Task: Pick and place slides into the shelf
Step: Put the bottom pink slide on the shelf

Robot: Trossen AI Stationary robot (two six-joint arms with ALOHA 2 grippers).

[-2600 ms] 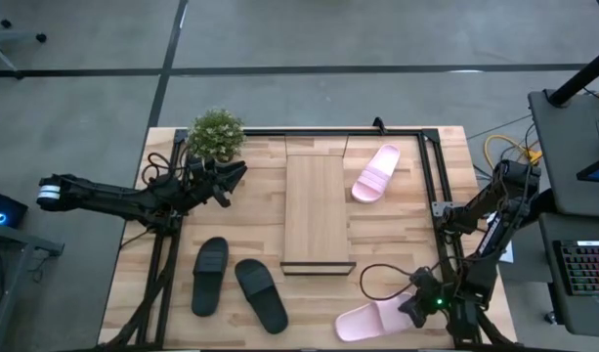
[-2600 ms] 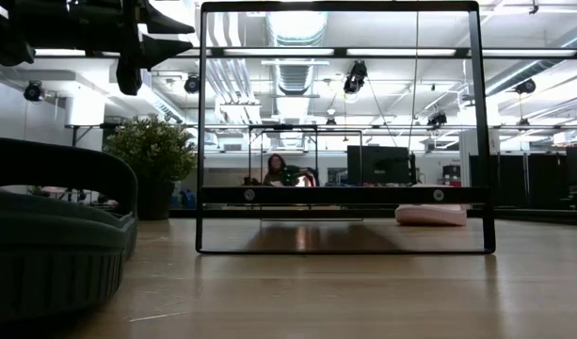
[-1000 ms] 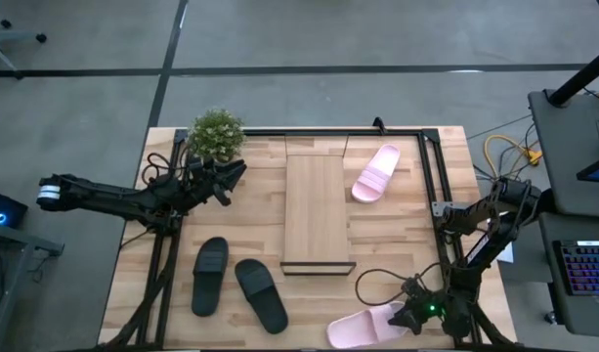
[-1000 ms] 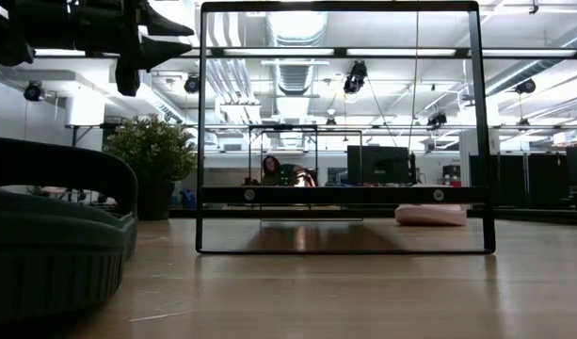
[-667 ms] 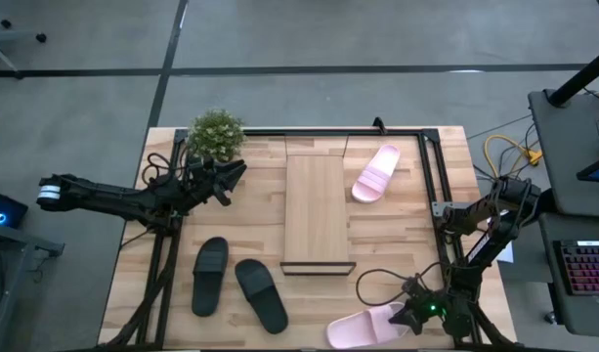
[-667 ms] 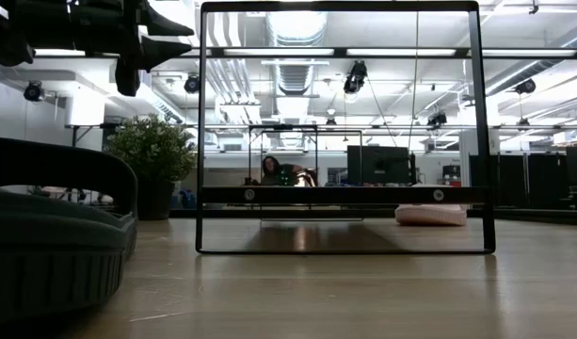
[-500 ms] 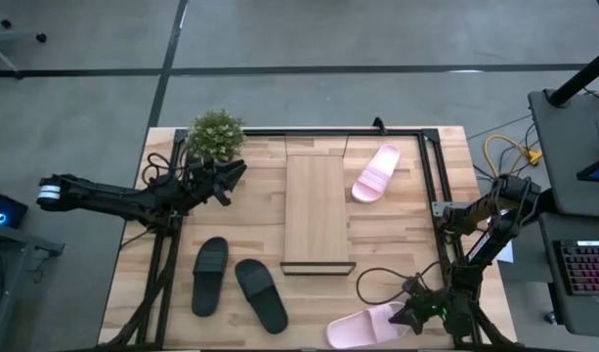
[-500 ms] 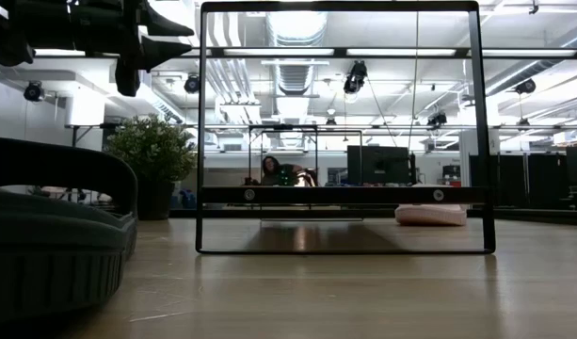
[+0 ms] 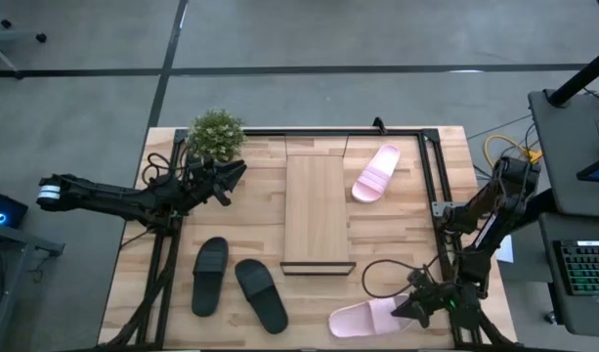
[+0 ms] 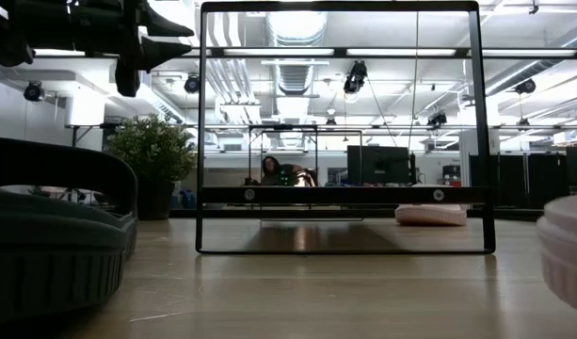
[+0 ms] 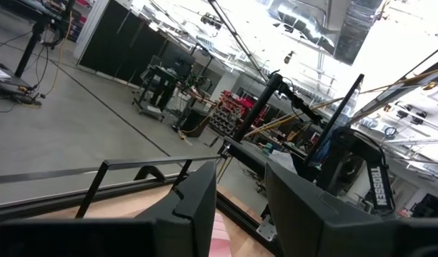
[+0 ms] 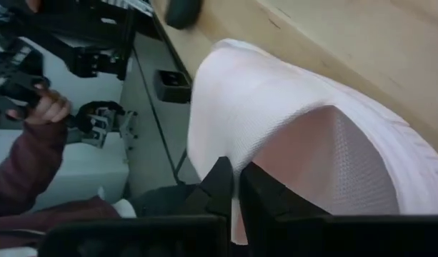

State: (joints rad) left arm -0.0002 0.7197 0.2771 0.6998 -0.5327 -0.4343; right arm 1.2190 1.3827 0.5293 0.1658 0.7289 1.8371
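With its strap pinched between the closed right gripper (image 9: 416,306), the pink slide (image 9: 365,317) could be dropped if jolted.

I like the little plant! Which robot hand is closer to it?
The left gripper is closer, right beside the plant. The right gripper is across the table, shut on a pink slide.
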